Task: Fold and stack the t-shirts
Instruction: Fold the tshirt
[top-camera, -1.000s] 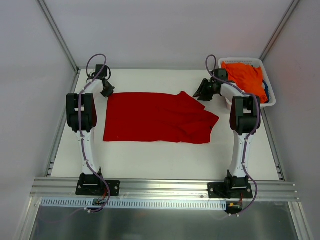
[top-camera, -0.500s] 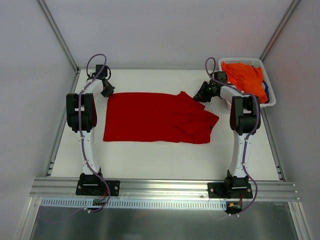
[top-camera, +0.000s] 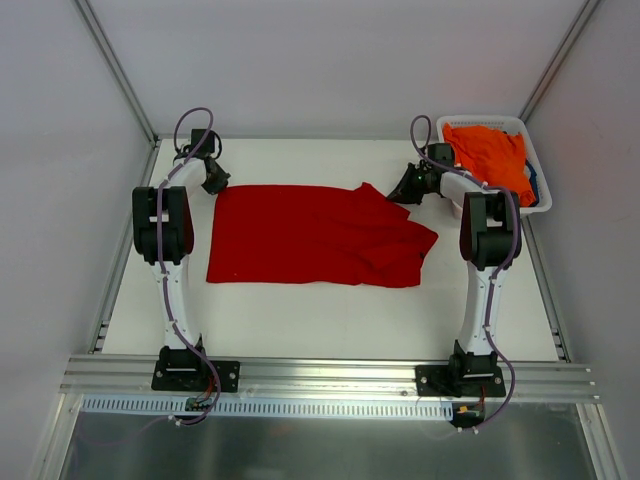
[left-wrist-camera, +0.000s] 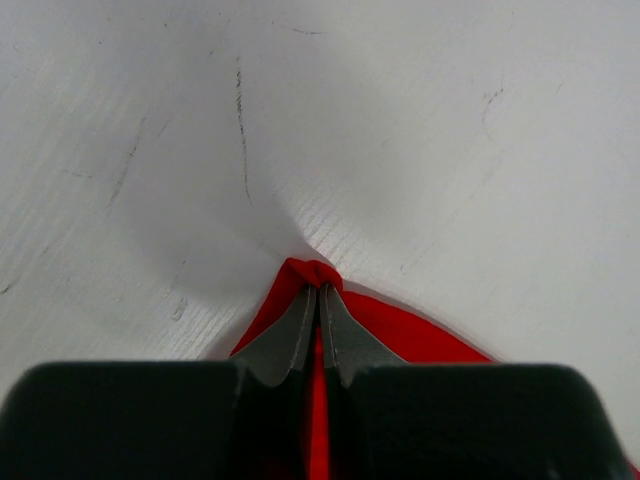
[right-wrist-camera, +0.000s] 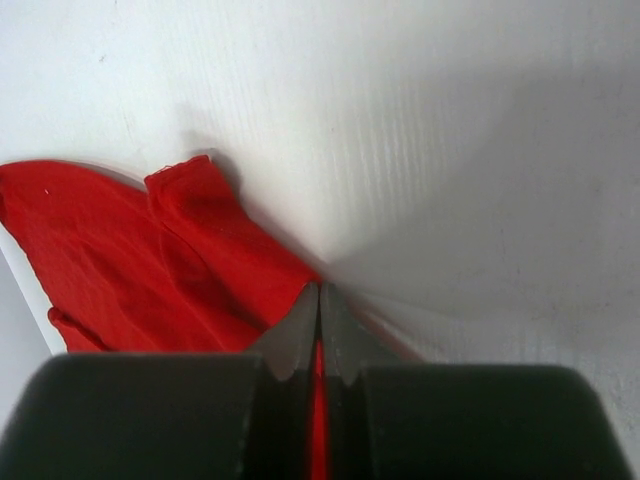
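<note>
White tabletop (top-camera: 300, 320) carries the red t-shirt (top-camera: 310, 235), spread flat and wide, smooth on its left half and rumpled in overlapping folds on its right. The left gripper (left-wrist-camera: 318, 292) pinches its far left corner, jaws pressed together on cloth. The right gripper (right-wrist-camera: 319, 290) likewise clamps the far right edge. An orange t-shirt (top-camera: 490, 155) lies heaped in the basket (top-camera: 540, 205), far right.

A red shirt (top-camera: 315, 235) is spread flat across the tabletop (top-camera: 300, 310), smooth on the left and rumpled and folded over on the right. An orange shirt (top-camera: 490, 155) is heaped in the basket (top-camera: 480, 121), and a blue shirt (top-camera: 532, 185) is glimpsed at the basket's right side.
</note>
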